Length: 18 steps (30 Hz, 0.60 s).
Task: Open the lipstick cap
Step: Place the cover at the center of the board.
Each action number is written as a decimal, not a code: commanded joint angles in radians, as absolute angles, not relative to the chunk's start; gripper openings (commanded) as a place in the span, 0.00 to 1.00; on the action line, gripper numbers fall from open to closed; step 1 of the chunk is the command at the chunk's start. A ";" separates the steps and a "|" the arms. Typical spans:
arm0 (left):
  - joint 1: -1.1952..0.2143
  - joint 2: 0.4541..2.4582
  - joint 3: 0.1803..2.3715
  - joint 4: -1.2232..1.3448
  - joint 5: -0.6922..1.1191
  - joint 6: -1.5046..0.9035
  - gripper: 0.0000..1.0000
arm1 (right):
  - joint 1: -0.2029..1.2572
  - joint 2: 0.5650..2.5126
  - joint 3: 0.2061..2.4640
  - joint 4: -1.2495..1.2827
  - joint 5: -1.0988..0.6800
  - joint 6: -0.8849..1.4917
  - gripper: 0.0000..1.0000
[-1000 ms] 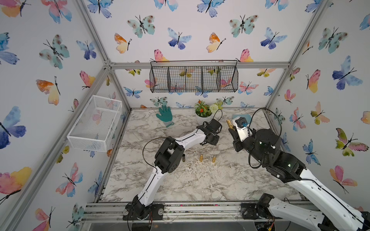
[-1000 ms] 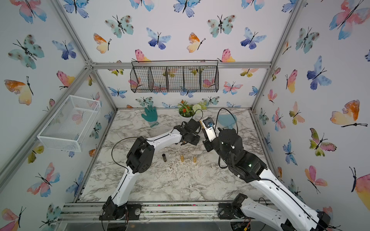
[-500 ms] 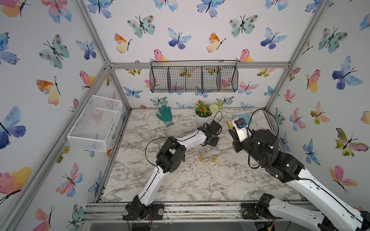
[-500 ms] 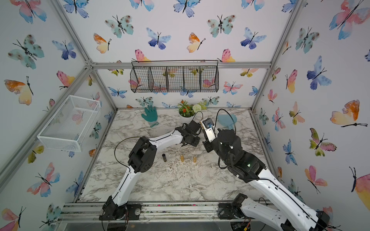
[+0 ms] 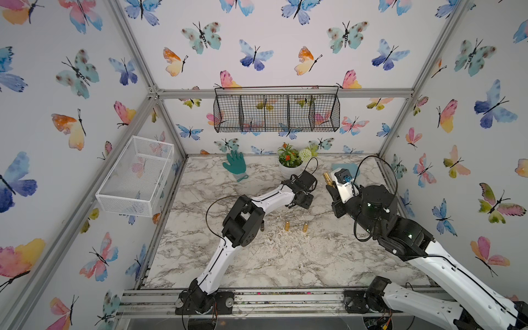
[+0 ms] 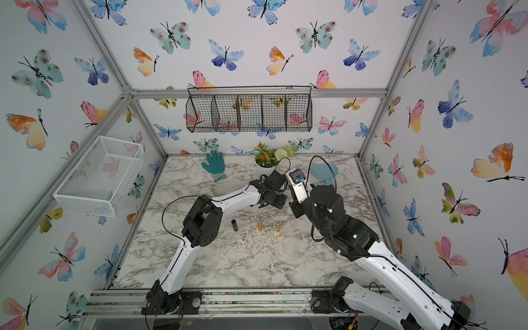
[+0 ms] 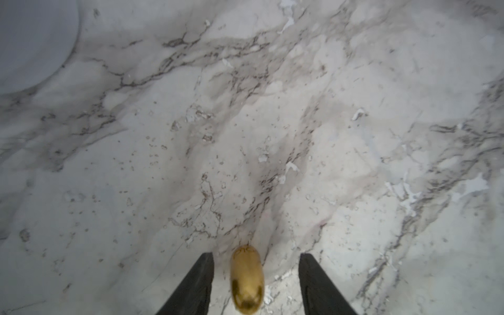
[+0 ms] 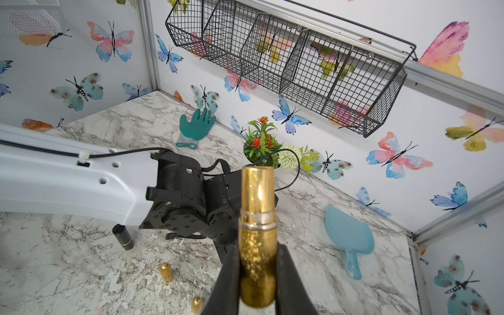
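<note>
Taking the back wall as twelve o'clock in both top views, the right pincer (image 8: pixel 257 253) is clamped tight on the glittered base of the lipstick (image 8: pixel 257 218). It holds the lipstick off the surface (image 5: pixel 257 263) toward the back right. The tube's long axis runs across that pincer's fingers, with the free end aimed at about eleven o'clock and tilted upward. Above a pale ring, the smooth gold section looks slightly narrower than the base. It therefore reads as the bare inner sleeve rather than a cap.

The left pincer (image 7: pixel 256 256) sits near the lipstick, at about nine o'clock of it and apart from it, pointing down at the surface. Its jaws stand moderately wide. A rounded gold cap (image 7: pixel 246 278) lies between them with a clear gap on each side, touching neither, and its long axis runs roughly along the fingers. The cap is blurred, so whether it rests on the surface or hangs in the air cannot be told.

By this layout the opening looks done, as the cap is free of both pincers. The next move likely turns on the cap lying directly under the left pincer, the nearer arm. A straight lift would clear the cap, while a sideways sweep could knock it.

Two other gold caps (image 5: pixel 287 225) stand at roughly six o'clock of the left pincer. A dark tube (image 6: pixel 234 225) stands at nine o'clock of them.
</note>
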<state>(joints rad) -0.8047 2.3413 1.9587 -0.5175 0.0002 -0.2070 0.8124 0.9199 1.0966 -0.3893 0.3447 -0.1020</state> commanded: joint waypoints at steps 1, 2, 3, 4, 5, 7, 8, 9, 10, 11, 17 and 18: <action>-0.782 2.207 2.012 -0.523 0.112 -0.236 0.58 | 0.813 0.920 1.085 -0.373 0.337 -0.085 0.02; -0.766 2.184 2.014 -0.523 0.161 -0.255 0.59 | 0.813 0.923 1.082 -0.370 0.332 -0.084 0.02; -0.747 2.165 2.015 -0.522 0.202 -0.278 0.59 | 0.813 0.926 1.078 -0.365 0.328 -0.083 0.02; -0.725 2.143 2.014 -0.519 0.258 -0.301 0.60 | 0.813 0.929 1.073 -0.359 0.322 -0.080 0.02; -0.703 2.121 2.010 -0.514 0.322 -0.322 0.60 | 0.813 0.933 1.066 -0.351 0.315 -0.077 0.02; -0.654 2.084 1.996 -0.501 0.433 -0.359 0.61 | 0.812 0.940 1.050 -0.328 0.296 -0.072 0.02; -0.625 2.066 1.985 -0.491 0.503 -0.377 0.61 | 0.813 0.946 1.038 -0.313 0.287 -0.068 0.02; -0.597 2.048 1.970 -0.483 0.560 -0.391 0.61 | 0.812 0.953 1.032 -0.304 0.279 -0.066 0.02; -0.566 2.031 1.949 -0.470 0.627 -0.407 0.61 | 0.813 0.961 1.024 -0.295 0.274 -0.064 0.02; -0.537 2.009 1.926 -0.457 0.697 -0.426 0.61 | 0.813 0.971 1.016 -0.281 0.264 -0.063 0.02; -0.431 1.870 1.783 -0.445 0.936 -0.430 0.61 | 0.813 1.042 1.014 -0.228 0.214 -0.070 0.02; -0.423 1.848 1.760 -0.445 0.961 -0.425 0.61 | 0.813 1.054 1.022 -0.229 0.208 -0.074 0.02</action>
